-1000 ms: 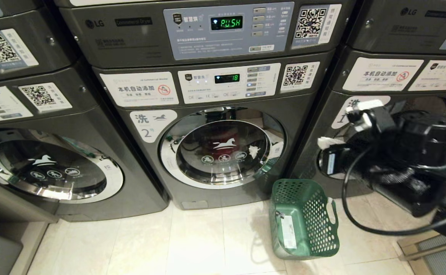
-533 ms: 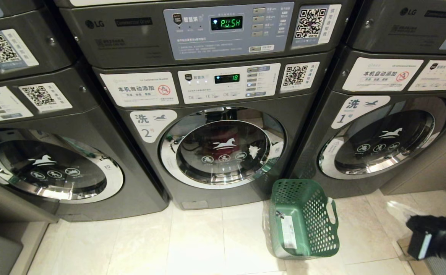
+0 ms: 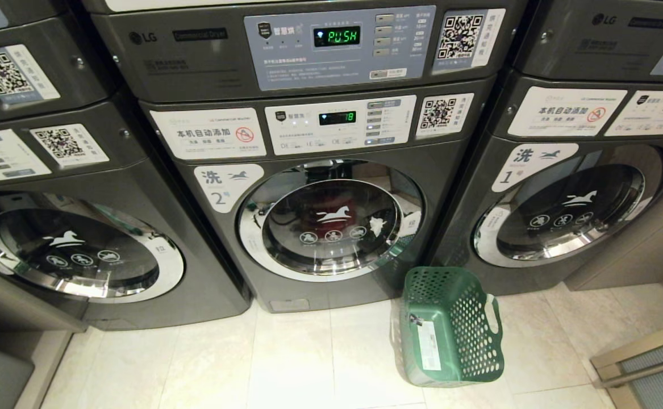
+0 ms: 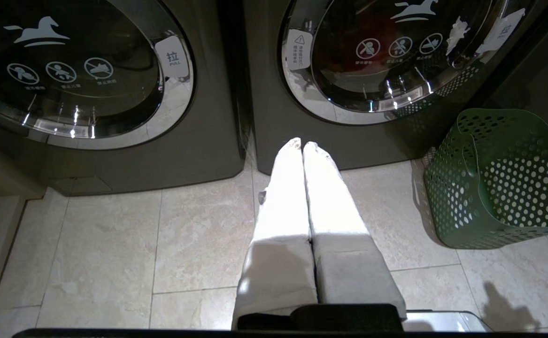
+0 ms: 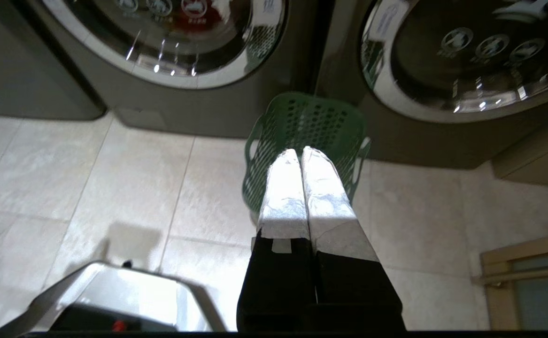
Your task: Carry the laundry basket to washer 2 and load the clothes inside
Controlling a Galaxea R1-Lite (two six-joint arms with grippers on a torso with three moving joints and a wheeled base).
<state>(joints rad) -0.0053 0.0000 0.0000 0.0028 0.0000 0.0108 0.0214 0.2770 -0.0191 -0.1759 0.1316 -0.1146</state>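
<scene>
Green perforated plastic, the basket (image 3: 450,329) stands upright on the floor beside washer 2 (image 3: 320,221); we judge it light and stiff, best gripped by a handle, both grippers (image 4: 303,146) (image 5: 302,151) pressed closed, empty.

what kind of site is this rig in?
Most likely a self-service laundromat. Numbered front-loaders stand side by side, washer 2 next to washer 1, with a commercial dryer stacked above. QR code stickers on the panels suggest pay-per-use. A green laundry basket stands on the tiled floor.
</scene>
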